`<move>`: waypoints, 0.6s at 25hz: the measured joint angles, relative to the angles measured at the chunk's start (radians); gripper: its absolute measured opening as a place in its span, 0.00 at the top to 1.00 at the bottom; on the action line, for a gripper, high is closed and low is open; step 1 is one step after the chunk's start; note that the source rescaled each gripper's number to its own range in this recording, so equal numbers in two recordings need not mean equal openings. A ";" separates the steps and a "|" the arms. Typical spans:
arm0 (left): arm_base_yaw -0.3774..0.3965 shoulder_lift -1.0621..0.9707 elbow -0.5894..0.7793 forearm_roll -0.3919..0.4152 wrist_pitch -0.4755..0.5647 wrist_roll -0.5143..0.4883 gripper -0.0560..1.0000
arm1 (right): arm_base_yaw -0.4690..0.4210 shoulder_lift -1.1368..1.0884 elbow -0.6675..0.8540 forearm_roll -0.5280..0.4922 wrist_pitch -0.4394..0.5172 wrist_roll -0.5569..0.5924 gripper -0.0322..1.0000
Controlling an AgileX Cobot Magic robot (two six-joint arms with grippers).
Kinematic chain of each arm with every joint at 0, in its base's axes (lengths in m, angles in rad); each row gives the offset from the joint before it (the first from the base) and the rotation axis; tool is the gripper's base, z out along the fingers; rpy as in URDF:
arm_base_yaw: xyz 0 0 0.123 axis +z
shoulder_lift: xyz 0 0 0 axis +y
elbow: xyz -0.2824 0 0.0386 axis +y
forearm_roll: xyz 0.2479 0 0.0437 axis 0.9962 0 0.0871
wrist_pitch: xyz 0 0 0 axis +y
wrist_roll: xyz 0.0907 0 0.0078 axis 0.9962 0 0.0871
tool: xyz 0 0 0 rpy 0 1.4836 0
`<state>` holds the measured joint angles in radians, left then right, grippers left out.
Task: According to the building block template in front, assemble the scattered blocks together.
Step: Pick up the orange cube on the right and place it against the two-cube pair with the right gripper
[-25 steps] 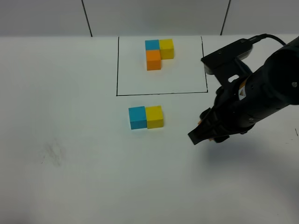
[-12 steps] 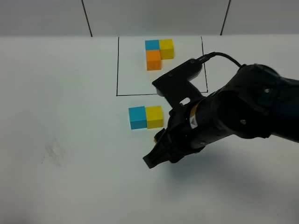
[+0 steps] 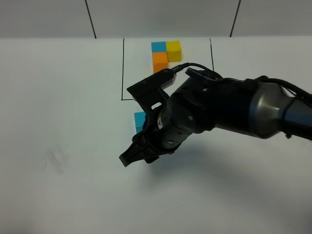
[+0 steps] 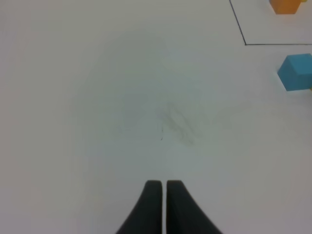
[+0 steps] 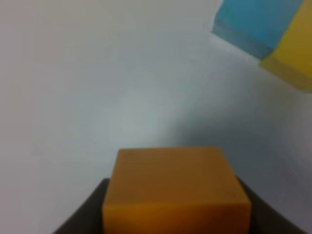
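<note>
The template (image 3: 165,53), a sky-blue, yellow and orange L cluster, sits at the back inside a thin black rectangle (image 3: 122,68). My right gripper (image 3: 137,156) is shut on the loose orange cube (image 5: 175,187) and holds it in front and to the left of the joined loose sky-blue cube (image 5: 256,22) and yellow cube (image 5: 292,56). In the high view my arm hides the yellow cube and leaves only part of the sky-blue cube (image 3: 139,120) showing. My left gripper (image 4: 162,195) is shut and empty over bare table, with the sky-blue cube (image 4: 297,72) far off.
The white table (image 3: 58,122) has a faint grey smudge (image 3: 54,160) at the left, which also shows in the left wrist view (image 4: 178,122). The right arm's bulky body (image 3: 219,109) spans the middle of the table. A wall stands behind the table's back edge.
My right arm has swept from the right side leftward and forward across the table with the orange cube, now covering the yellow cube and part of the sky-blue one.
</note>
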<state>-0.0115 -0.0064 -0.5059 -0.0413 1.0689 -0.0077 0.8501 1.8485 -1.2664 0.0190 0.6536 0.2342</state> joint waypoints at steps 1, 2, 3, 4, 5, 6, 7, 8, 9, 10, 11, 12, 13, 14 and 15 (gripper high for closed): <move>0.000 0.000 0.000 0.000 0.000 0.000 0.94 | 0.000 0.022 -0.020 0.000 0.005 0.000 0.44; 0.000 0.000 0.000 0.000 0.000 0.000 0.94 | 0.000 0.048 -0.044 0.000 0.014 0.000 0.44; 0.000 0.000 0.000 0.000 0.000 0.000 0.94 | 0.000 0.074 -0.067 -0.001 0.023 0.000 0.44; 0.000 0.000 0.000 0.000 0.000 0.000 0.94 | 0.000 0.095 -0.084 -0.004 0.028 0.001 0.44; 0.000 0.000 0.000 0.000 0.000 0.000 0.94 | 0.000 0.114 -0.102 -0.010 0.031 0.004 0.44; 0.000 0.000 0.000 0.000 0.000 0.000 0.94 | 0.000 0.140 -0.117 -0.019 0.033 0.011 0.44; 0.000 0.000 0.000 0.000 0.000 0.000 0.94 | 0.000 0.161 -0.131 -0.034 0.034 0.026 0.44; 0.000 0.000 0.000 0.000 0.000 0.000 0.94 | 0.000 0.177 -0.144 -0.053 0.035 0.048 0.44; 0.000 0.000 0.000 0.000 0.000 0.000 0.94 | 0.000 0.191 -0.154 -0.066 0.036 0.066 0.44; 0.000 0.000 0.000 0.000 0.000 0.000 0.94 | -0.001 0.205 -0.165 -0.078 0.036 0.084 0.44; 0.000 0.000 0.000 0.000 0.000 0.000 0.94 | -0.003 0.215 -0.175 -0.091 0.037 0.106 0.44; 0.000 0.000 0.000 0.000 0.000 0.000 0.94 | -0.004 0.219 -0.184 -0.098 0.036 0.115 0.44; 0.000 0.000 0.000 0.000 0.000 0.000 0.94 | -0.007 0.221 -0.190 -0.100 0.035 0.118 0.44; 0.000 0.000 0.000 0.000 0.000 0.000 0.94 | -0.009 0.221 -0.193 -0.102 0.034 0.123 0.44; 0.000 0.000 0.000 0.000 0.000 0.000 0.94 | -0.009 0.221 -0.195 -0.105 0.033 0.125 0.44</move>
<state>-0.0115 -0.0064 -0.5059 -0.0413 1.0689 -0.0077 0.8409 2.0692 -1.4610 -0.0859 0.6862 0.3590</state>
